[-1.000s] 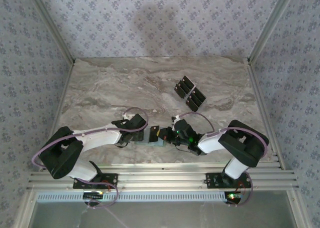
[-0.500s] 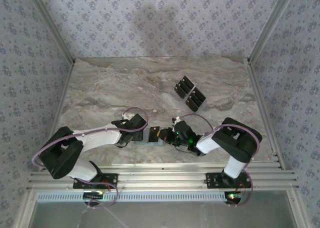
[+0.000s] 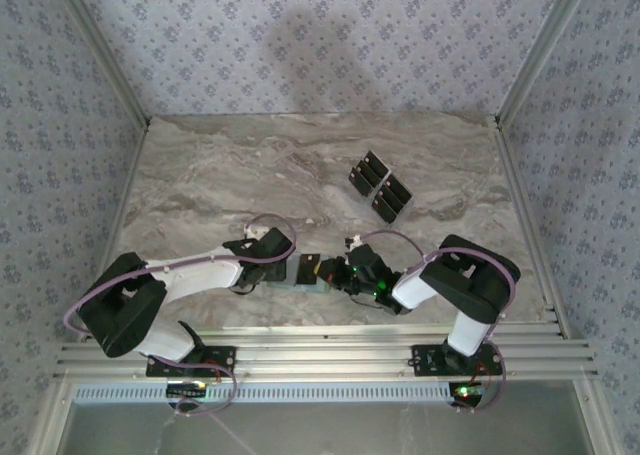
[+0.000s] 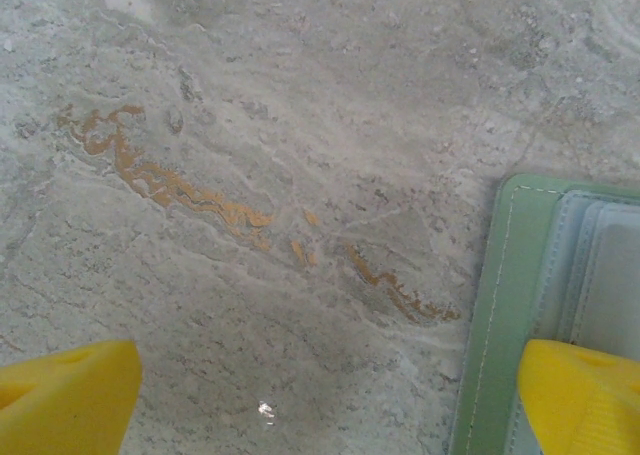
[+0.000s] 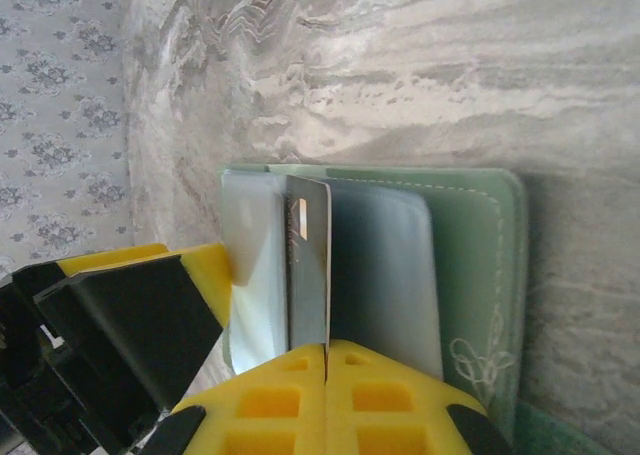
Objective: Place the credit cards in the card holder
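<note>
The card holder (image 5: 470,265) (image 3: 296,286) lies open on the marble, pale green with a blue-grey inside, between the two grippers. My right gripper (image 5: 327,350) is shut on one black credit card (image 5: 308,260), held on edge over the holder's inner pockets. The left gripper (image 4: 325,405) is open, and its right fingertip (image 4: 585,395) rests on the holder's left side (image 4: 520,305). That same yellow finger (image 5: 205,275) shows in the right wrist view. More credit cards (image 3: 380,187) lie in a cluster further back on the table.
Patterned walls and metal frame rails (image 3: 520,65) enclose the marble table (image 3: 220,175). An aluminium rail (image 3: 320,355) runs along the near edge by the arm bases.
The right arm's elbow has swung left and the right gripper has come down slightly over the card holder with the card. The left arm has not moved.
</note>
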{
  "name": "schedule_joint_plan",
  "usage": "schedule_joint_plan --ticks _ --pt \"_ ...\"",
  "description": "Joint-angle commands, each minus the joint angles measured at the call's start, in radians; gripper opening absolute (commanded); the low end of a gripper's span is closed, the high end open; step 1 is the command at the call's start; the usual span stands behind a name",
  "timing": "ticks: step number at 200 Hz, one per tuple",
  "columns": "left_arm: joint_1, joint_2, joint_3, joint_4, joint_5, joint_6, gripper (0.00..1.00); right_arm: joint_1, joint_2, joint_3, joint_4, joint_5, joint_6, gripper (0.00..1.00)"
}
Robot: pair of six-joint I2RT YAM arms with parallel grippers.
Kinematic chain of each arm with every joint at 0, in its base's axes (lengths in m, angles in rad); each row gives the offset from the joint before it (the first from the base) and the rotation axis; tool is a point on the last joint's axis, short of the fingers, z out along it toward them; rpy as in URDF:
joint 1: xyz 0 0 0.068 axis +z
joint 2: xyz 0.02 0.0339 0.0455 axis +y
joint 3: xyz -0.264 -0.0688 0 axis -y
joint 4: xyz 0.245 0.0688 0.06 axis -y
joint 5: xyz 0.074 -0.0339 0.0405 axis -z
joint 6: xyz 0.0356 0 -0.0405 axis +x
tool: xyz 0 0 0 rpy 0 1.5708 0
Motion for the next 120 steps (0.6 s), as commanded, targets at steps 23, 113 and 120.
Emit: schedule_joint_plan --ticks 23,113,120 --pt "-0.015 0.021 -0.037 -0.056 0.060 0.014 0.98 0.012 0.071 0.010 0.031 -0.042 0.004 0.00" --pt "-0.015 0.021 -0.043 -0.050 0.066 0.007 0.98 -0.028 0.106 0.034 0.002 -0.135 -0.006 0.00" --pt "-0.016 0.021 -0.045 -0.047 0.066 0.005 0.98 -0.037 0.104 0.032 -0.009 -0.140 -0.009 0.00"
